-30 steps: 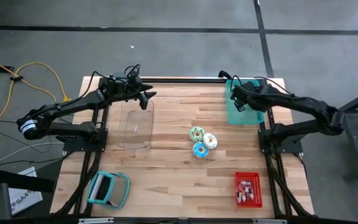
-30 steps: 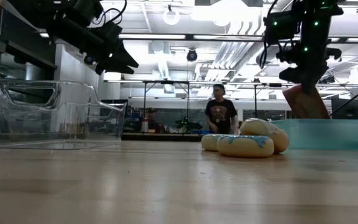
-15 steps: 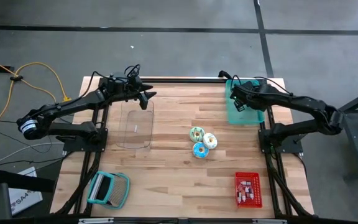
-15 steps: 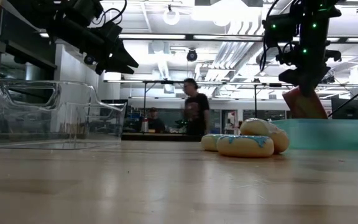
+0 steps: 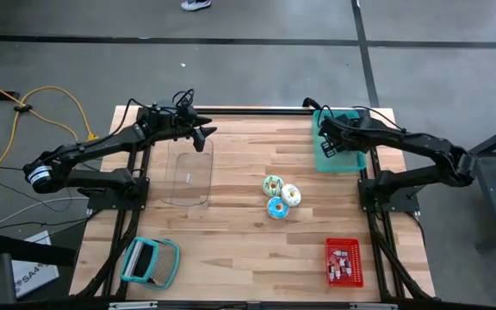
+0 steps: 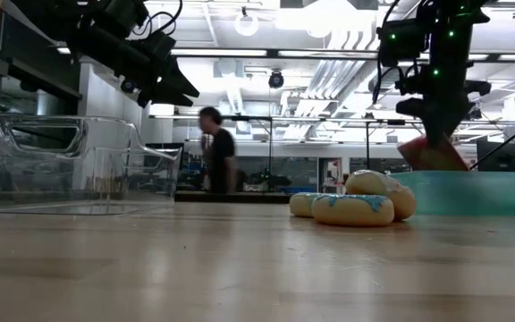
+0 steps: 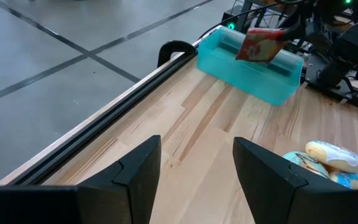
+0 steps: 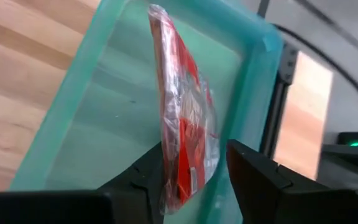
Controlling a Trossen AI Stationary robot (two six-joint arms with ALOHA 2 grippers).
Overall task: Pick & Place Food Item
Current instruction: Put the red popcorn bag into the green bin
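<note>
A red and white snack packet [image 8: 185, 124] stands on edge between the parted fingers of my right gripper [image 8: 191, 180], over the teal bin [image 8: 73, 124] at the table's far right. In the low view the packet [image 6: 432, 154] hangs tilted just above the bin's rim [image 6: 472, 179]. Three frosted donuts [image 5: 280, 196] lie together on the wood at mid-table. My left gripper [image 7: 197, 162] waits open at the far left, above the clear container [image 5: 189, 176], with nothing between its fingers. My right gripper points steeply down from above, with the packet's upper end between its open fingers. The packet seems to lean against one finger [image 8: 148, 177]; a narrow gap shows beside the other finger [image 8: 253, 174]. Whether it is still held, I cannot tell.
A red basket [image 5: 344, 263] of small items stands near the front right. A teal rack [image 5: 151, 261] lies at the front left. Black rails run along the table's far edge [image 7: 135, 81]. Beyond the table a person [image 6: 217, 161] walks through the room.
My right gripper has opened over the teal bin. The packet has sunk a little between the fingers and tipped more aslant. The person in the room has walked toward the left.
</note>
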